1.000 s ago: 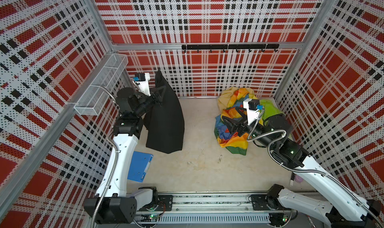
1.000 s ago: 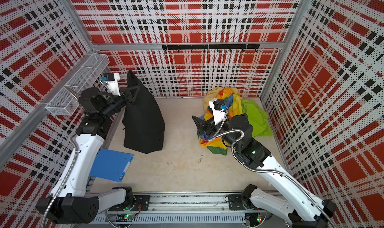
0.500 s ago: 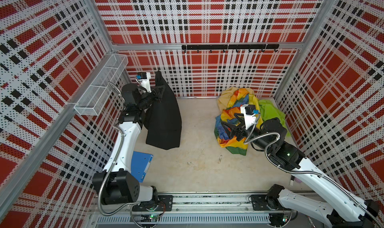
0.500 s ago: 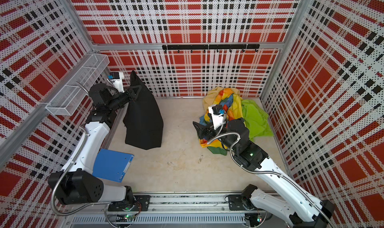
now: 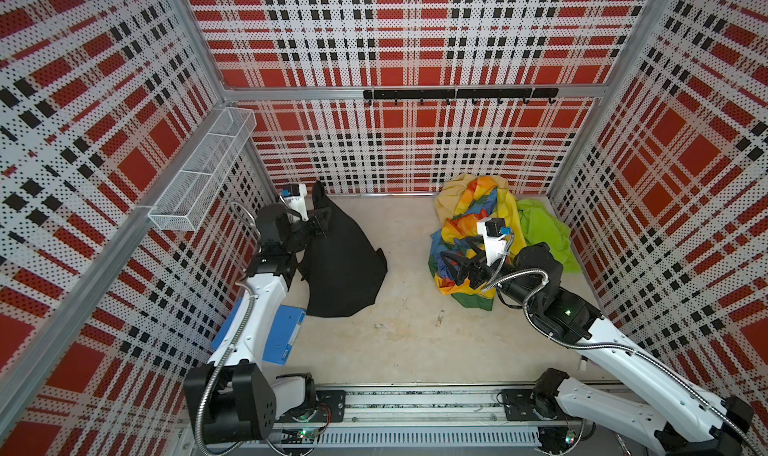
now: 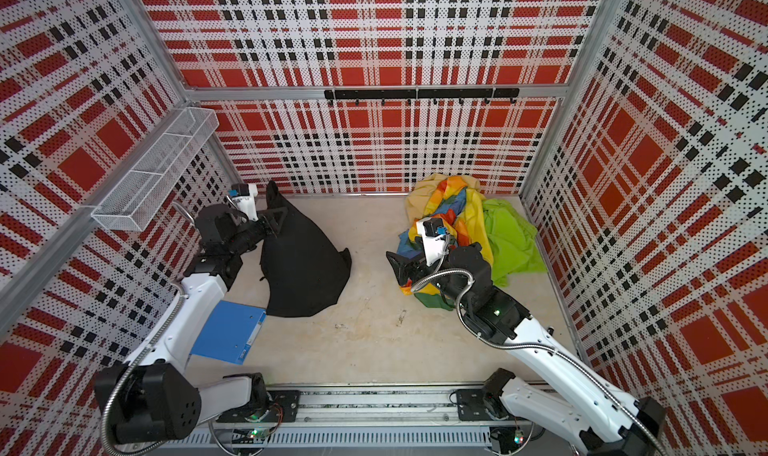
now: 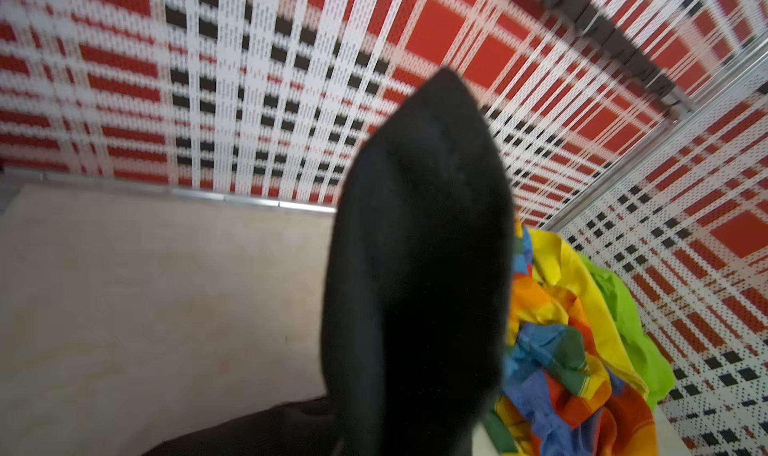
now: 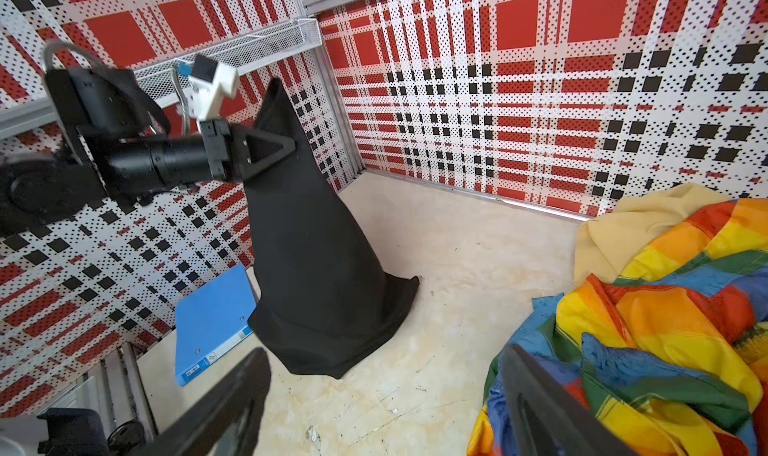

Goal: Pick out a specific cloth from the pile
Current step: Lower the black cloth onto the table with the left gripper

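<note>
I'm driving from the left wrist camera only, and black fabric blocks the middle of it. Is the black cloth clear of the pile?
Observer: Yes. In both top views the black cloth hangs from the shut left gripper, with bare floor between it and the pile.
Operator: Is it off the floor?
Observer: No. The right wrist view shows its lower part lying on the floor beside the blue binder.
Operator: And the right gripper?
Observer: The right gripper is open and empty, at the pile's edge facing the black cloth.
</note>
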You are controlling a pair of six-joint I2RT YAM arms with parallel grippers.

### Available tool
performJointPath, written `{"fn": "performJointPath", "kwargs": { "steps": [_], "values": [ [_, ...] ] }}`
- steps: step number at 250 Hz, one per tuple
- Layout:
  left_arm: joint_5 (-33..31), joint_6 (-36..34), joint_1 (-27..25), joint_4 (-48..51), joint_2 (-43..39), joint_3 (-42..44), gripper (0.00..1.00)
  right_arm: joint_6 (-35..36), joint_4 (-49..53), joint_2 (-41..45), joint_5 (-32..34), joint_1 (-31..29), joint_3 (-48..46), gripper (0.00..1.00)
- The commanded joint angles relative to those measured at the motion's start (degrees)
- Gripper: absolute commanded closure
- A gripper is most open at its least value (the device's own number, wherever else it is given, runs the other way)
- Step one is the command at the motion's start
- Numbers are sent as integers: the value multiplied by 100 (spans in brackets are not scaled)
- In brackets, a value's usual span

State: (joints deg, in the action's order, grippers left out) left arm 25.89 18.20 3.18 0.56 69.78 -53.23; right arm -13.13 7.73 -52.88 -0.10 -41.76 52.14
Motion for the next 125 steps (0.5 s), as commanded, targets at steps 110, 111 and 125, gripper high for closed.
{"fn": "performJointPath", "kwargs": {
  "steps": [110, 111, 125],
  "values": [
    [-1563, 981, -678, -953, 427, 1557, 97, -378, -460, 221, -256, 10, -533, 7],
    [-1566, 982, -674, -953, 442, 1555, 97, -377, -458, 223, -255, 10, -536, 7],
    [-1464, 1000, -661, -937, 667, 1490, 95, -382, -415, 256, -188, 10, -556, 7]
  ]
}}
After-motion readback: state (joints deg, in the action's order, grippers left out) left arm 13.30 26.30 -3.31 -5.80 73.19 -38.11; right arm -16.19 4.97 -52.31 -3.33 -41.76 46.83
